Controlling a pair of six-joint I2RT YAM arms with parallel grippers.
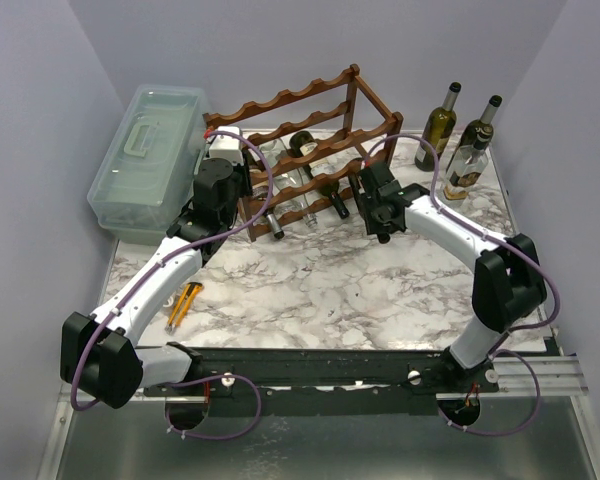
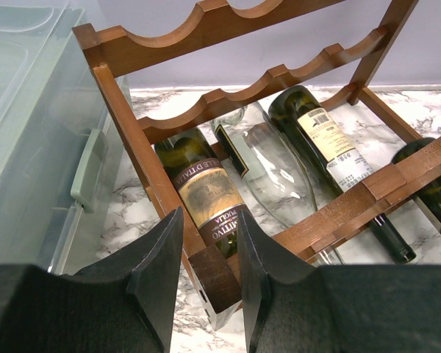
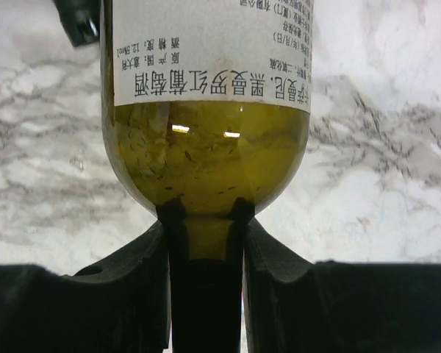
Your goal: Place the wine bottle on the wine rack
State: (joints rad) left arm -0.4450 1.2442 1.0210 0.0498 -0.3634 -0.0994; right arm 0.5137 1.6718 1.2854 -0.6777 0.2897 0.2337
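Top external view: wine rack [image 1: 298, 99] being braced for loading

On marble surface [image 1: 320, 290], straddles the rack's near corner with open left fingers [image 2: 158, 272], probably against sliding. Pinches wine bottle [image 3: 206, 154] by the neck between right fingers [image 3: 143, 287], low at the rack's right end, base leading, likely for sliding in. Unclear whether yet on rails.

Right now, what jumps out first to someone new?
The right gripper clamped on a green wine bottle by its neck, above the marble-pattern table. Next, the left gripper straddling the front corner post of the wine rack, which already holds several bottles; three more bottles stand upright at back right.
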